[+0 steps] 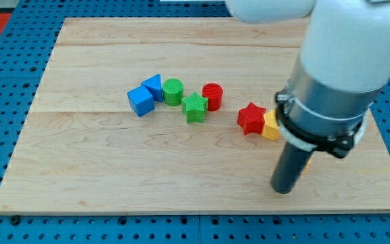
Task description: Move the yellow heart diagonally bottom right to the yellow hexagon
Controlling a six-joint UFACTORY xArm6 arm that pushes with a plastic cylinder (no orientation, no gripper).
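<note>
While low, my tip (284, 190), below yellow hexagon (270, 126)

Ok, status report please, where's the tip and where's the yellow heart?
My tip down at the view's lower right. Yellow heart hidden behind the rod, position unconfirmed. Yellow hexagon partly visible, touching the red star. Nothing visible in the way.

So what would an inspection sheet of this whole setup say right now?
Surface: wooden board, flat, unmarked.
Job's things: yellow hexagon touches red star; yellow heart almost hidden behind the rod.
Clutter: blue cube, blue block, green cylinder, green star, red cylinder.
Grippers: none; my tip sits below the hexagon.
Cables: nothing seen.
Surroundings: blue pegboard.
</note>
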